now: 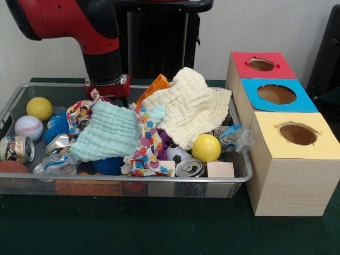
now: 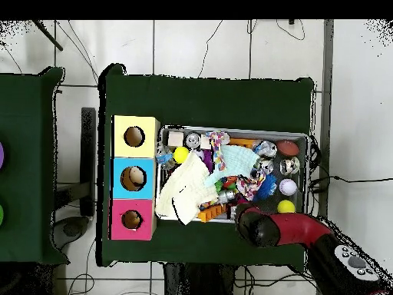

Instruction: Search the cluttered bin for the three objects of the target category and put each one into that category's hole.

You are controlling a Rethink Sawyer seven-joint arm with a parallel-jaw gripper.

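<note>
A dark green cloth (image 1: 159, 228) is covering the table, and in the overhead view the table is standing on a pale tiled floor (image 2: 230, 46) with cables trailing across it. A light wall is showing behind the robot in the front view.

The red and black arm (image 1: 79, 24) is coming down from the top of the front view and is reaching to the far rim of the bin (image 1: 133, 180), left of its middle; its wrist is pointing straight down. In the overhead view the arm (image 2: 288, 229) is stretching in from the lower right, and its end is sitting over the bin's near edge. The gripper is hidden behind the cloths — I cannot tell whether it is released or clenched.

The bin is lying on the green cloth with its long axis running left to right in both views, just beside a row of three wooden boxes (image 1: 289, 175) — red (image 1: 263, 65), blue (image 1: 276, 94) and yellow (image 1: 297, 134) tops, each with a round hole. It is holding a cream cloth (image 1: 186, 109), a mint cloth (image 1: 103, 133), a patterned cloth (image 1: 146, 146), yellow balls (image 1: 206, 147), a baseball (image 1: 28, 127), cans (image 1: 189, 168) and a wooden block (image 1: 220, 170).
</note>
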